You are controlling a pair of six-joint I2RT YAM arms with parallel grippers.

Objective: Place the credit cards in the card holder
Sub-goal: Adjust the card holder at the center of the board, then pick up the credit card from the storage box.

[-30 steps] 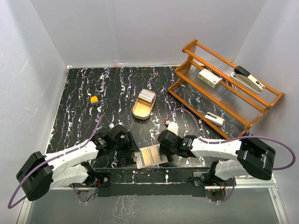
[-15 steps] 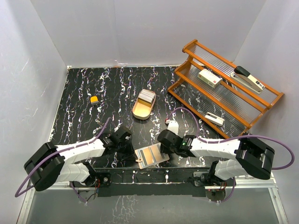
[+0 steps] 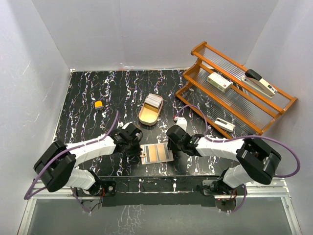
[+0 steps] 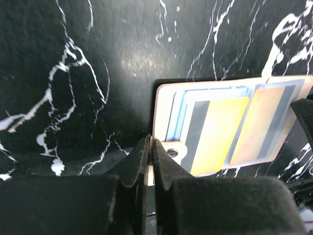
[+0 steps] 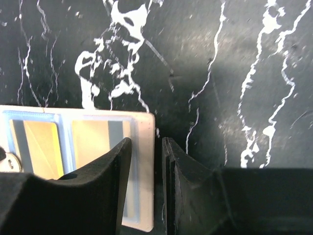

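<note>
Black tabletop (image 3: 88, 122) carries the open card holder (image 3: 156, 153); our left gripper (image 4: 150, 144) pinches its left edge, right gripper (image 5: 146, 142) narrow astride its right; wrist and top views show us credit cards (image 4: 215, 132) inside.

the card holder (image 3: 156, 153) is lying open and flat on the black marbled desk (image 3: 88, 122), near the front edge, its tan-edged inner face turning up. two credit cards (image 4: 215, 134) are sitting side by side in its slots, each showing a grey stripe. a pale stack (image 3: 153, 101) of more cards is resting in the oval tray (image 3: 145, 117) farther back.
</note>
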